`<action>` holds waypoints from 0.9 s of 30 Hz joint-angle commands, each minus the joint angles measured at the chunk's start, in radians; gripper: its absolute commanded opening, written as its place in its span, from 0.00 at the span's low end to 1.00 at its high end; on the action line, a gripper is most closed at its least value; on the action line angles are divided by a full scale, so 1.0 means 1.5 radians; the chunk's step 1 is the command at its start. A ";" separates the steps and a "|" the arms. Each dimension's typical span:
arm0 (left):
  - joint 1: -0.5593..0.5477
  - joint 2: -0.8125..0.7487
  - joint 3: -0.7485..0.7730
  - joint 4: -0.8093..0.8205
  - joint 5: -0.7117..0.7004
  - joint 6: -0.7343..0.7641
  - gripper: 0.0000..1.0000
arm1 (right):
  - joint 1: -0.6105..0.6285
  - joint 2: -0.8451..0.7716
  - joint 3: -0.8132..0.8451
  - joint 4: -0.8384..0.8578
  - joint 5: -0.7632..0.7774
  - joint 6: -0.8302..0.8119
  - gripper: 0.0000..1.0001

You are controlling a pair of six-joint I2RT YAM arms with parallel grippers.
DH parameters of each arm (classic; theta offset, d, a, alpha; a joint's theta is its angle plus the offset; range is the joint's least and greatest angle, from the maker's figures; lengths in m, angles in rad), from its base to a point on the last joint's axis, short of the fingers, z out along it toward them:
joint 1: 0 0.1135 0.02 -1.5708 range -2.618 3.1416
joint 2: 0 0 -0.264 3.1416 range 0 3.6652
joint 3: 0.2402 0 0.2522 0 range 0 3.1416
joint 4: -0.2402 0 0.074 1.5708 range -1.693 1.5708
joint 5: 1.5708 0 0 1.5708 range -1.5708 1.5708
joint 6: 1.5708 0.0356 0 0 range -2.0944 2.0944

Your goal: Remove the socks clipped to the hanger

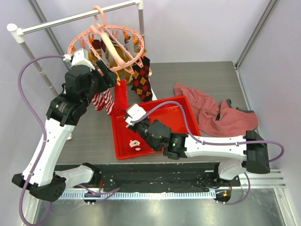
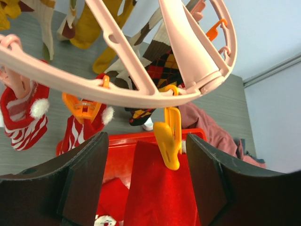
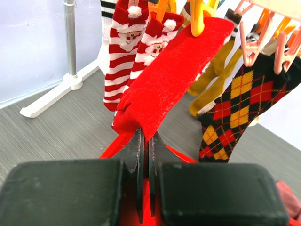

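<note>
The salmon-pink round hanger (image 1: 108, 47) hangs by its hook from the white rail, with several socks on its pegs. A plain red sock (image 3: 169, 80) is clipped at its top by a yellow peg (image 2: 168, 141) and stretches down to the tray. My right gripper (image 3: 148, 141) is shut on its lower end. My left gripper (image 2: 146, 160) is open just below the ring, one finger on each side of that yellow peg and apart from it. Red-and-white striped Santa socks (image 3: 124, 56), a dark argyle sock (image 3: 240, 108) and mustard socks (image 3: 211, 80) hang alongside.
A red tray (image 1: 178, 113) lies under the hanger with a small red-and-white sock (image 1: 135, 143) in it. A reddish-pink cloth (image 1: 211, 113) lies to its right. The white rail (image 1: 75, 19) and its post stand at the back left.
</note>
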 commanded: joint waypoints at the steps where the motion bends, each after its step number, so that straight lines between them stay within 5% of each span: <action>1: 0.002 0.030 0.078 -0.068 -0.025 0.036 0.69 | 0.011 0.006 0.036 0.031 0.038 -0.046 0.01; 27: -0.110 0.210 0.327 -0.286 -0.217 0.110 0.64 | 0.022 0.050 0.064 0.013 0.033 -0.062 0.01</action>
